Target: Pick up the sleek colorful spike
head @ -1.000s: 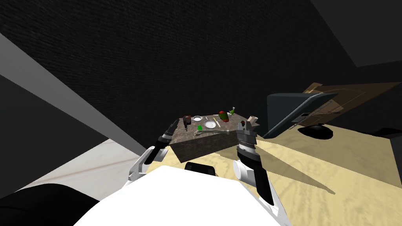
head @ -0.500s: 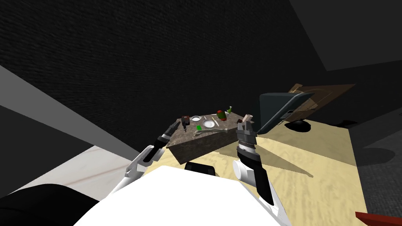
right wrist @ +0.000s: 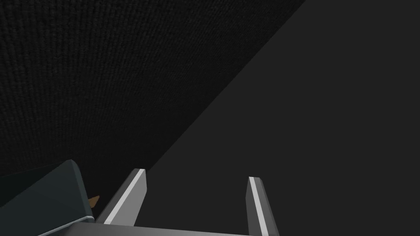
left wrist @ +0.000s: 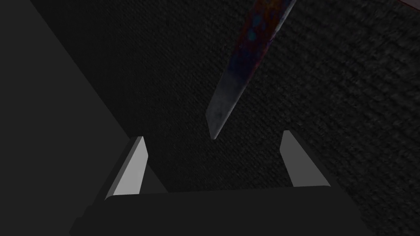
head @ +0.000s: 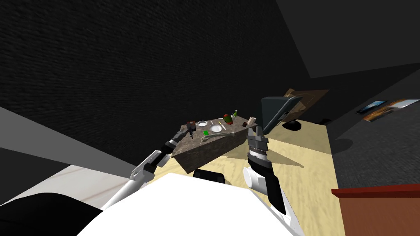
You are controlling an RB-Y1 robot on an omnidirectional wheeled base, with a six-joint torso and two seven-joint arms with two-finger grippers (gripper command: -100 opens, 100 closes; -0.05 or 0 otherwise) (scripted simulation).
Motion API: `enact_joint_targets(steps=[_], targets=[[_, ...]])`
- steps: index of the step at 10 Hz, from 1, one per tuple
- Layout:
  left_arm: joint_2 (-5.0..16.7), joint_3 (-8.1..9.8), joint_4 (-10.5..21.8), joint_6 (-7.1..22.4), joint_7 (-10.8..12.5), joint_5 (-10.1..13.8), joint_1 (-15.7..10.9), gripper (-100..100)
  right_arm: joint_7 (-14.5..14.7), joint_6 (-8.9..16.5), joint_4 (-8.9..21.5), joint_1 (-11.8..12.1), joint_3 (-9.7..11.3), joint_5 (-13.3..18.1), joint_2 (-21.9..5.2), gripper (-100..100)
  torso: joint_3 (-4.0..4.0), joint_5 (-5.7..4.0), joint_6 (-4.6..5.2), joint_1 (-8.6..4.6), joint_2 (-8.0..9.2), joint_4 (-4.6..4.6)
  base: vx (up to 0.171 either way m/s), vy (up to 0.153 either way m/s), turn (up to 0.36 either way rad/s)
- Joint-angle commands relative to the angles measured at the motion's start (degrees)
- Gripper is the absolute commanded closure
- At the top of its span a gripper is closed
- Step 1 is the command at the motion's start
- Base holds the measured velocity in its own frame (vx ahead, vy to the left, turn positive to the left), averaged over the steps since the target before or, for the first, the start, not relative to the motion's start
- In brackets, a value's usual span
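Pointing its tip at the gap between the L claw's fingers (left wrist: 131,172), the spike (left wrist: 242,65) is a long slim blade. It's grey at the tip w/ blue, purple & reddish blotches further along, and touches neither finger. L claw (left wrist: 213,137) is spread wide, gripping nothing, w/ a dark textured wall behind. In the head view the L arm reaches to the left corner of the tabletop (head: 197,153), a mottled brown-grey block, so the spike sits there, just ahead of the claw. Also on the tabletop: white dish (head: 215,128), green block (head: 205,132), long pale bone-shaped item (head: 219,135), red-green thing (head: 227,118). R claw (head: 256,132) hovers by the tabletop's right corner, fingers apart, empty. Dark grey chair-like shape (head: 275,111) stands just beyond.
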Motion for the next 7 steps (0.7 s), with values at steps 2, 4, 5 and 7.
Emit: enact_joint_targets(steps=[2,4,5,7], targets=[[2.5,-0.50,3.3,0.5,-1.9,-2.3,-0.9,-100,0.0,0.0,0.0,0.0,0.0,0.0,0.0,0,0.00,0.01,-0.03,0.02,0.00,0.00,-0.028,0.061,-0.160],[4.7,-1.42,6.6,1.3,-3.9,-4.9,-1.9,-100,0.0,0.0,0.0,0.0,0.0,0.0,0.0,0,-0.03,0.00,-0.01,-0.04,-0.06,-0.01,-0.026,0.052,-0.261],[5.3,-1.76,7.7,1.5,-4.5,-5.7,-2.2,-100,0.0,0.0,0.0,0.0,0.0,0.0,0.0,0,-0.03,0.00,0.01,-0.01,-0.05,-0.01,-0.041,0.066,-0.249],[6.3,-2.42,9.6,2.0,-5.7,-7.2,-2.8,-100,0.0,0.0,0.0,0.0,0.0,0.0,0.0,0,0.01,0.01,-0.04,0.00,0.03,0.00,-0.048,0.050,-0.164]])
